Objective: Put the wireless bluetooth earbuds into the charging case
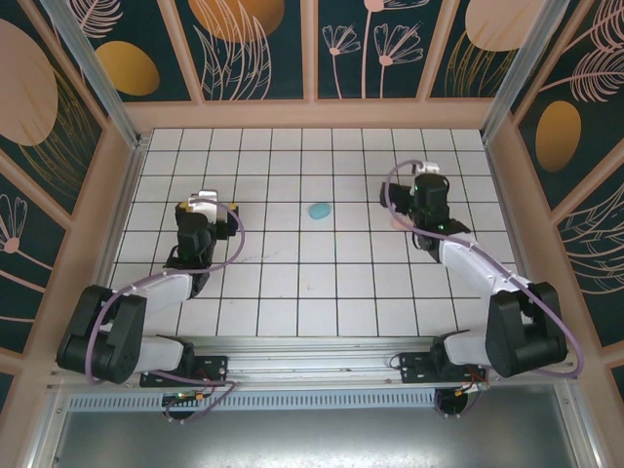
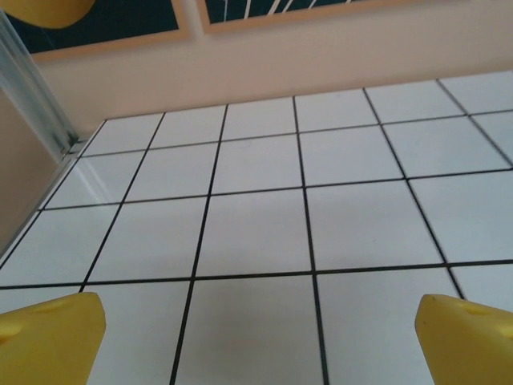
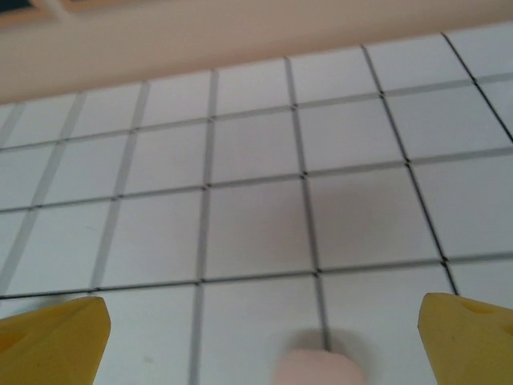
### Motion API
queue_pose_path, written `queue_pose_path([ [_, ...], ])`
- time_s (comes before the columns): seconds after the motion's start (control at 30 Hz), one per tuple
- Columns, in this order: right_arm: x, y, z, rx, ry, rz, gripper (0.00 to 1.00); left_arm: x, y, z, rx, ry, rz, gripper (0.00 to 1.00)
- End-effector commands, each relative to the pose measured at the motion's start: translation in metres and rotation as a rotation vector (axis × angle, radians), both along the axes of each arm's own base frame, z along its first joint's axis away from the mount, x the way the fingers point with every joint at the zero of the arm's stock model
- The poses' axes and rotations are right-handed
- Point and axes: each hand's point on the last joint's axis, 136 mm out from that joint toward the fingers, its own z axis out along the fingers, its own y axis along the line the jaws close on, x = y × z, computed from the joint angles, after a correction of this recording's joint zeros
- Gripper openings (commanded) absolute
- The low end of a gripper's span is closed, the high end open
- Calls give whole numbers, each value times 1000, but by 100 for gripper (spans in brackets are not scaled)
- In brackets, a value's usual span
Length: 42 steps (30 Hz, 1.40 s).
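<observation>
- Fingertips (image 3: 50,343) of my right gripper (image 3: 264,341) stand wide apart, clasping nothing.
- Between them, low and slightly toward the right-hand tip, sits a pink lump (image 3: 317,369). It is rounded and cut off by the frame edge, so I cannot tell whether it is a bud or a case.
- My left gripper (image 2: 256,345) is spread just as wide, with only bare tiled table (image 2: 256,233) between and ahead of its tips.
- Off to the left of my right fingers, between my two grippers, a teal oval (image 1: 319,210) lies flat on the tiles. By its size I take it for a charging case rather than a bud.
- I cannot make out any separate tiny earbuds.
- Handling, as I judge it:
  - A bud would be very light, hard, smooth and slippery, and could pop out of a careless pinch.
  - I would close gently across its fattest part, tips square to it, leaving the stem free to go into the case.
  - The case looks light enough to skate on the tiles, so my other fingers should steady it by its sides.
</observation>
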Motion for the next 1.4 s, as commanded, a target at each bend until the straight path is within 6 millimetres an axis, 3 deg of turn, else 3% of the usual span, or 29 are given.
queue_pose_path([
  [0.0,-3,-29,10,-8,-130,-84,99,4,14,8,-3,-70,42,98],
  [0.2,-20,-81,-6,85,-215,-213,99,7,39,0,-24,-99,108,99],
  [0.33,-31,-93,0,60,-343,-220,99,4,59,0,-90,-146,146,99],
  [0.47,-32,-102,-6,8,-355,-244,99,-11,81,-2,-172,-208,206,99],
  [0.8,-20,-104,-33,-37,-334,-220,99,-9,71,-6,-159,-197,140,99],
  [0.9,-14,-91,-42,-47,-318,-143,99,-9,71,-5,-158,-201,140,99],
  [1.0,-19,-81,-45,-45,-346,-83,99,-9,71,-6,-156,-200,140,99],
  [1.37,-20,-83,-44,-44,-354,-84,99,-9,70,-5,-157,-204,134,98],
])
